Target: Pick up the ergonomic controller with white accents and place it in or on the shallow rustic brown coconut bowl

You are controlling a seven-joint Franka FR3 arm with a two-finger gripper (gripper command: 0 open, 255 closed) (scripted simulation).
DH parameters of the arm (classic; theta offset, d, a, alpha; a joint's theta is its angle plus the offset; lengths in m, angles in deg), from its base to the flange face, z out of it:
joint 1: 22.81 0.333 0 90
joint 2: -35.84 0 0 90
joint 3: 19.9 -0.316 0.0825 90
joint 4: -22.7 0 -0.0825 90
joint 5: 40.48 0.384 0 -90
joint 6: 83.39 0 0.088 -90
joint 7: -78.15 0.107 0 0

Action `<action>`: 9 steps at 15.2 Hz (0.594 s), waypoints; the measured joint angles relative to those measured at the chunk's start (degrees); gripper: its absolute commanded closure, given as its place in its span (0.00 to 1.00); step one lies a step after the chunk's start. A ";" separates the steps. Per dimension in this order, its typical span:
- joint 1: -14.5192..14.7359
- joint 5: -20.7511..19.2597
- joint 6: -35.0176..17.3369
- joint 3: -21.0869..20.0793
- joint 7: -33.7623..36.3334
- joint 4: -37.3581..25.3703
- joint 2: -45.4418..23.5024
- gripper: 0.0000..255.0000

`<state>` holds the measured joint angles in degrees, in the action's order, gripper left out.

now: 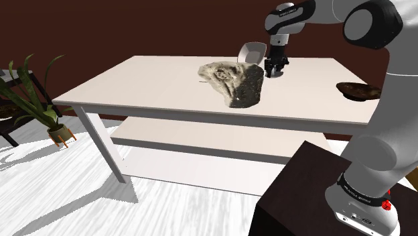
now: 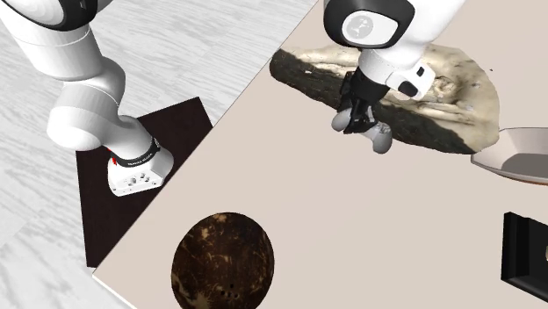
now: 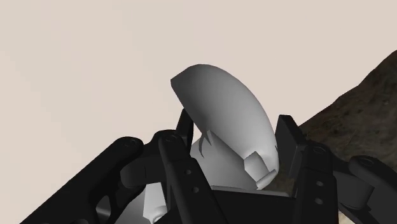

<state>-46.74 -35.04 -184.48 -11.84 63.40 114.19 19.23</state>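
Note:
My black gripper (image 3: 233, 141) is shut on the controller (image 3: 222, 118), whose pale grey-white handle sticks out between the fingers over the beige tabletop. In the second exterior view the gripper (image 2: 358, 116) points down at the table beside a big rock, and the controller's (image 2: 378, 136) white grips show below it. I cannot tell whether the controller touches the table. The gripper (image 1: 273, 69) is at the table's far side in the shoulder view. The dark brown coconut bowl (image 2: 222, 262) sits by the table's edge near the stand and holds nothing; its rim (image 1: 357, 90) shows at the shoulder view's right.
A large beige and dark rock (image 1: 234, 82) (image 2: 421, 88) lies right beside the gripper. A shallow white dish (image 1: 252, 52) (image 2: 518, 156) stands past the rock. A black flat object (image 2: 525, 250) is at the second exterior view's right edge. A potted plant (image 1: 37, 100) stands on the floor.

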 measured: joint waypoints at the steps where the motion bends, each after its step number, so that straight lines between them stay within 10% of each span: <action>1: 0.01 -0.05 0.73 0.01 0.07 -0.46 0.26 1.00; 9: -0.12 -0.15 6.84 0.07 0.46 -6.44 0.41 1.00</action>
<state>-46.85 -35.18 -177.64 -11.77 63.86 107.75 19.63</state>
